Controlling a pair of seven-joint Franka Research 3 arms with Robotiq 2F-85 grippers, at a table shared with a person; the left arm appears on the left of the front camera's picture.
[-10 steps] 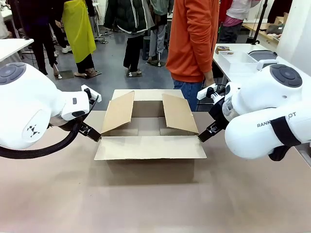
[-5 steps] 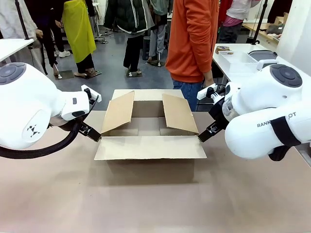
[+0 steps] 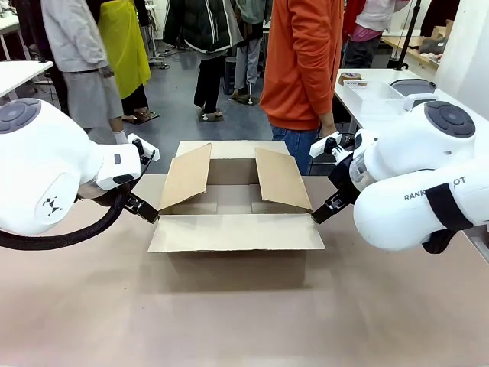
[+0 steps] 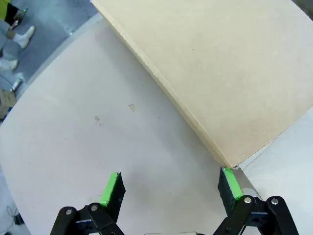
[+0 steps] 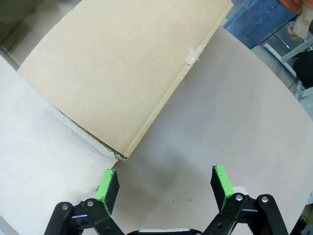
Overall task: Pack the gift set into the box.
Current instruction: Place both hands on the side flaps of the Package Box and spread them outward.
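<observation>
Brown cardboard box (image 3: 237, 264) centred on pale table (image 3: 229, 336), four flaps (image 3: 186, 177) open, left gripper (image 4: 170, 185) spread wide and empty just beside left flap's corner, right gripper (image 5: 165, 183) wide and empty beside right flap's corner, person in orange top (image 3: 306, 61) at far side

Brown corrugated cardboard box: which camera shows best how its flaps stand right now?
Front view. It shows the whole brown corrugated cardboard box: all four flaps open, both side flaps tilted up. Each wrist view catches the flat face and a corner of one of them, close up.
</observation>
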